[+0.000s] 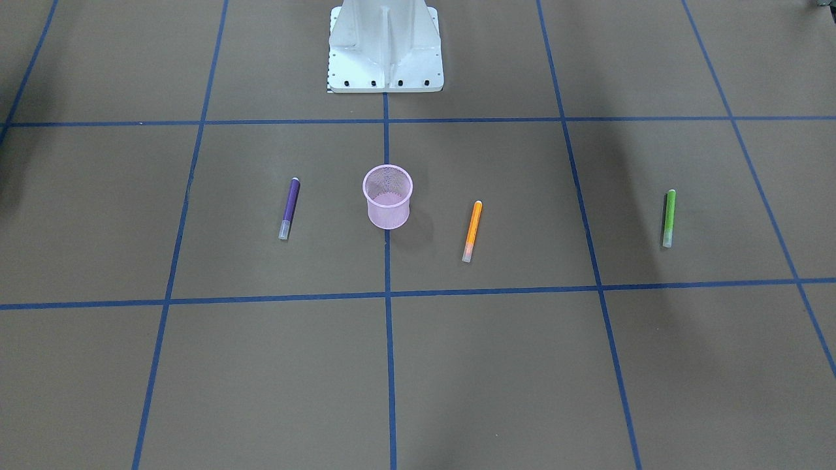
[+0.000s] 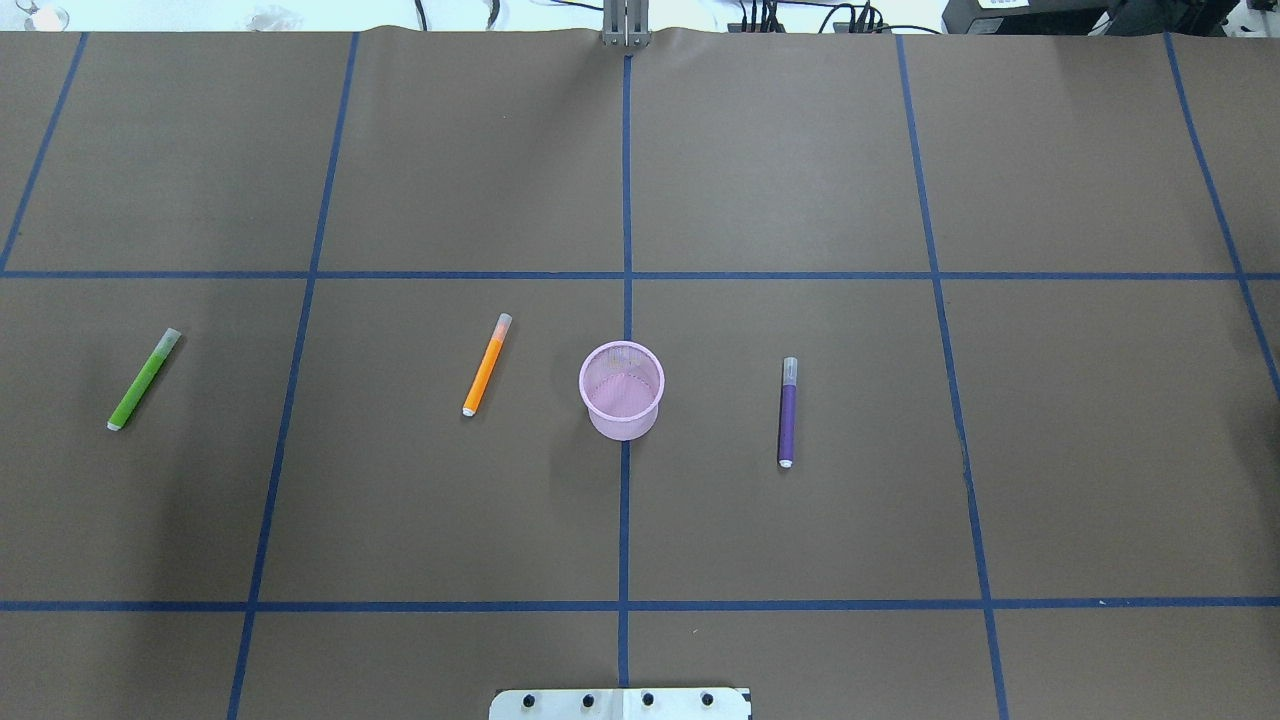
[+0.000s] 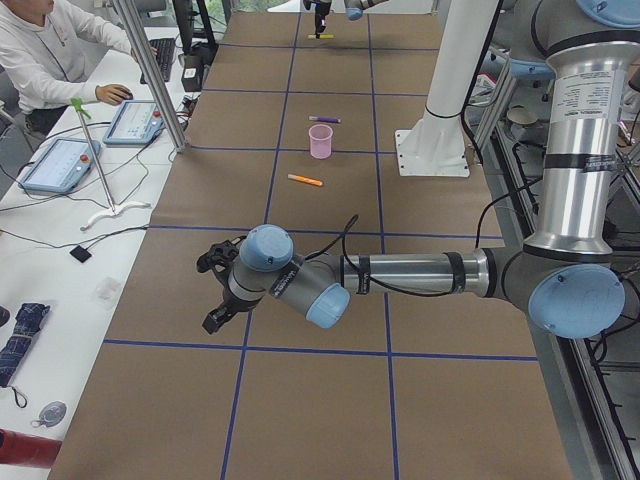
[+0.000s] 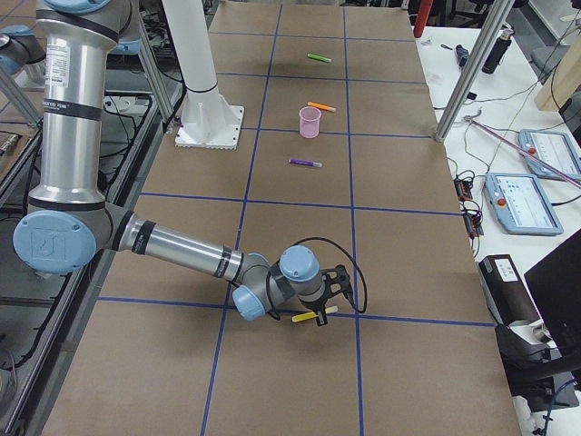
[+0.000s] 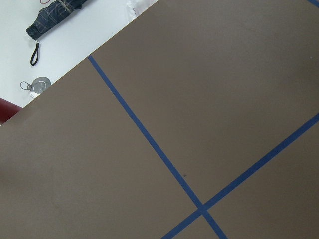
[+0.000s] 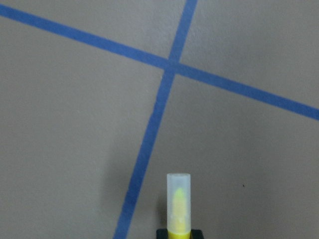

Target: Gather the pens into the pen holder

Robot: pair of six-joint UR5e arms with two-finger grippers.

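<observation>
The pink mesh pen holder (image 2: 621, 392) stands upright on the centre line, and I also see it in the front view (image 1: 388, 197). The orange pen (image 2: 486, 364) lies to its left, the green pen (image 2: 143, 378) far left, and the purple pen (image 2: 787, 410) to its right. All three lie flat. My right gripper (image 4: 320, 312) is far out at the table's right end, shut on the yellow pen (image 6: 178, 204), low over the table. My left gripper (image 3: 209, 292) hovers at the table's left end. It is open.
The white robot base (image 1: 385, 52) stands at the table's near edge. An operator (image 3: 40, 50) sits at a side desk with tablets. A folded umbrella (image 5: 52, 17) lies off the table's left end. Metal posts (image 4: 467, 73) stand at the table's far edge.
</observation>
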